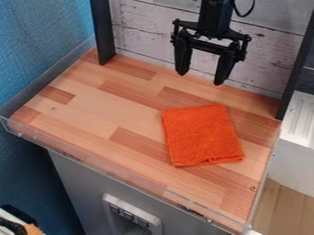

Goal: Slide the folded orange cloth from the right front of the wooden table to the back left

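Looks like nothing's really done with the orange cloth (pixel 201 135) yet, tbh: it's lying flat on the wooden counter (pixel 92 110), the empty gripper (pixel 201 79) hangs open behind it, and all the handling is left.

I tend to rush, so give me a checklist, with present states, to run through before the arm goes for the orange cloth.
1. Pincer open: ok, its two fingers stand apart.
2. Pincer empty: ok, nothing sits between the fingers.
3. Orange cloth wholly on the wooden surface: ok, no corner hangs over an edge.
4. Pincer right above the cloth: not ok, it hangs farther back, near the whitish boards.
5. Safe gap between pincer and boards: cannot tell from this angle.
6. Number of layers in the cloth: cannot tell.
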Tool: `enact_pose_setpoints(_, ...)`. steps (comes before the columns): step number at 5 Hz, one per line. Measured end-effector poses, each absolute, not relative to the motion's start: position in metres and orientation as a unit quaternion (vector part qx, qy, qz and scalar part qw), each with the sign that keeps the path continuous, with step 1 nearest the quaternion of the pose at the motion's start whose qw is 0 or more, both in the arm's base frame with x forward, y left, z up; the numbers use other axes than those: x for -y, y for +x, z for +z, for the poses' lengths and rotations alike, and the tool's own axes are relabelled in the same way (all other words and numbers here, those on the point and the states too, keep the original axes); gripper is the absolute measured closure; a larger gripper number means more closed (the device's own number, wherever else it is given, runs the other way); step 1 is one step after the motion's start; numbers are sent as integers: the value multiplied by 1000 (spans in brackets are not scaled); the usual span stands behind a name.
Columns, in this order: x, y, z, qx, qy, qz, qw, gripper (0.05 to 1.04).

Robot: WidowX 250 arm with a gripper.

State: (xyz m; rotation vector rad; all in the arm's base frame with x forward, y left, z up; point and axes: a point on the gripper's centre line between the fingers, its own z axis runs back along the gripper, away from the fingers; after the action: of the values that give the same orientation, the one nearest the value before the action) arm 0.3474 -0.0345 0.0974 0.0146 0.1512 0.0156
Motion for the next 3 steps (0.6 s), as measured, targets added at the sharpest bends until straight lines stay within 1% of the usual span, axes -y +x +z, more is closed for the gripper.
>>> enact_pose_setpoints(2,45,344,91,-58,9,86,995,85)
enact_pose_setpoints(3,50,344,99,-21,5,146,989,87)
